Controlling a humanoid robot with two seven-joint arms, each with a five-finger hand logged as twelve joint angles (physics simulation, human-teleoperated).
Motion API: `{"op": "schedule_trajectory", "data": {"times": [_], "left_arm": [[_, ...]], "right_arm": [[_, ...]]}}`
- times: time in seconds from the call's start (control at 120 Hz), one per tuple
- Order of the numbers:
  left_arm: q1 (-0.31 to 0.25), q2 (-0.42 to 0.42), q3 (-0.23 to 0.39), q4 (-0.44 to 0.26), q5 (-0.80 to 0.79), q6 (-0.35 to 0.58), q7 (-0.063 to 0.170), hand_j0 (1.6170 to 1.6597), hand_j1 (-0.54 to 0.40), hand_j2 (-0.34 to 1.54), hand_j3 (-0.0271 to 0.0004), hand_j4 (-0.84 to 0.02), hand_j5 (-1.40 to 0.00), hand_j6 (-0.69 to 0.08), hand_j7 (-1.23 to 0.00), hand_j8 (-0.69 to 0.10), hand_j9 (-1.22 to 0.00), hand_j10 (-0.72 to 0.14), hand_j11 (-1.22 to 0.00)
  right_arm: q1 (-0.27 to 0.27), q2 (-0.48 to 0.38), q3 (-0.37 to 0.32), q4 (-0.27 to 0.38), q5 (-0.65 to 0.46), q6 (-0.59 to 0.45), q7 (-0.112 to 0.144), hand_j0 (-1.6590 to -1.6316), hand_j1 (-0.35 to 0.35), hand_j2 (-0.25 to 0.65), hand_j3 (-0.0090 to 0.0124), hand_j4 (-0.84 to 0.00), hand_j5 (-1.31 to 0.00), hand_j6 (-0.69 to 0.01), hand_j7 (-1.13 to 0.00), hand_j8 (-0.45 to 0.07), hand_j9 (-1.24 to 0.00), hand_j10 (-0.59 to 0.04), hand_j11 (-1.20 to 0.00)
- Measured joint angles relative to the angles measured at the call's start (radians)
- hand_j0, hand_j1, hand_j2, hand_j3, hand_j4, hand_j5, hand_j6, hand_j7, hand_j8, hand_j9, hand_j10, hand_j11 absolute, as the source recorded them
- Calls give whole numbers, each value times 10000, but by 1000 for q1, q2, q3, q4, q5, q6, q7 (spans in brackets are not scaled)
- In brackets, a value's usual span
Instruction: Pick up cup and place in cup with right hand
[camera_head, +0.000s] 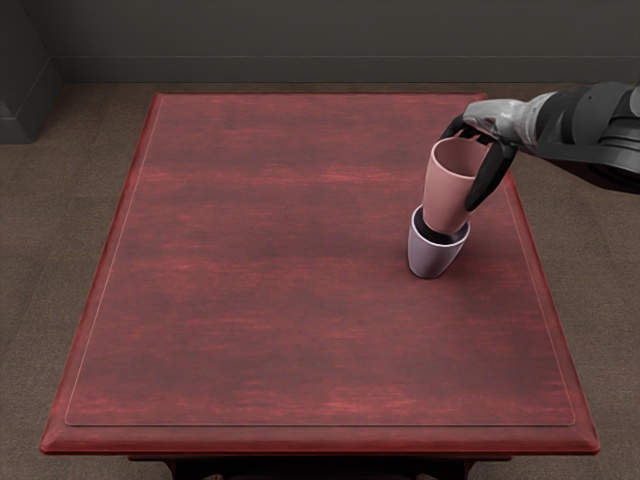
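The pink cup (448, 195) is a plain, handleless tumbler in a soft, dusty salmon shade, wide at the mouth and tapering steadily to a narrower base. Its rim is a thin, pale, rounded line, and the view down into it shows a smooth inner wall, a deeper and browner pink than the outside. The outer wall is smooth too, with no pattern, lighter toward the rim and a little darker low down. It stands close to upright, mouth upward.

The right hand (497, 125) has the pink cup in its grasp: dark fingers curl about the far side of the rim, and one long dark digit runs down the cup's right side. The back of the hand is pale, shiny grey, and its bulky dark arm comes in from the right edge.

The pink cup is directly over the mouth of the lavender cup (430, 260), its base showing against the dark opening, inside the near rim. Whether the base is already below the rim or just above it cannot be told. The lavender cup is shorter to the eye, pale greyish purple outside with a light rim and a nearly black interior. It stands upright on the right part of the red, streaky-grained surface (280, 260).
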Motion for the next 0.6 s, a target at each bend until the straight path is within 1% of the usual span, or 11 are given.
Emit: {"op": "schedule_trajectory", "data": {"times": [0.242, 0.292, 0.6], "left_arm": [[2, 0, 0, 0, 0, 0, 0, 16581, 3490, 0, 0, 1, 0, 1, 0, 1, 0, 1, 0], [2, 0, 0, 0, 0, 0, 0, 16581, 3490, 0, 0, 1, 0, 1, 0, 1, 0, 1, 0], [2, 0, 0, 0, 0, 0, 0, 16581, 3490, 0, 0, 1, 0, 1, 0, 1, 0, 1, 0]], "right_arm": [[-11, 0, 1, 3, -5, -2, 0, -16542, 1162, -123, -2, -3723, -6142, -2837, -6037, -3038, -6193, -4464, -6209], [-12, 1, 1, 3, -9, -4, 0, -16539, 1053, -253, -3, -3770, -6146, -2889, -6037, -3077, -6194, -4467, -6210], [-25, 5, 1, 4, -33, -20, 0, -16547, 1019, -225, -2, -3888, -6014, -2998, -5935, -3235, -6055, -4430, -6066]]}}
